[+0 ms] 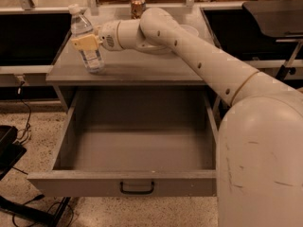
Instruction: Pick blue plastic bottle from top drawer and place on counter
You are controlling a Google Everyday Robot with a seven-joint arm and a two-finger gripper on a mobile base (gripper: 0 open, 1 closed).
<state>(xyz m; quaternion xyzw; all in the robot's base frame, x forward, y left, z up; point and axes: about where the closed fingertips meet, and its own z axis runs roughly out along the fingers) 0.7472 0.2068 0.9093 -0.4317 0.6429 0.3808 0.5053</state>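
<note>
The blue plastic bottle [88,44] is clear with a white cap and a pale label. It stands upright near the front left of the counter [137,67]. My gripper [86,42] reaches in from the right at the bottle's middle, and its tan fingers [84,42] lie across the bottle's body. The top drawer [137,141] is pulled wide open below the counter, and nothing shows inside it. Its black handle [137,189] sits centred on the front panel.
A copper-patterned can [138,5] stands at the back of the counter. A white bowl [191,31] sits partly hidden behind my arm. Dark shelving flanks the cabinet on both sides. Cables and a black stand [12,150] lie on the floor at the left.
</note>
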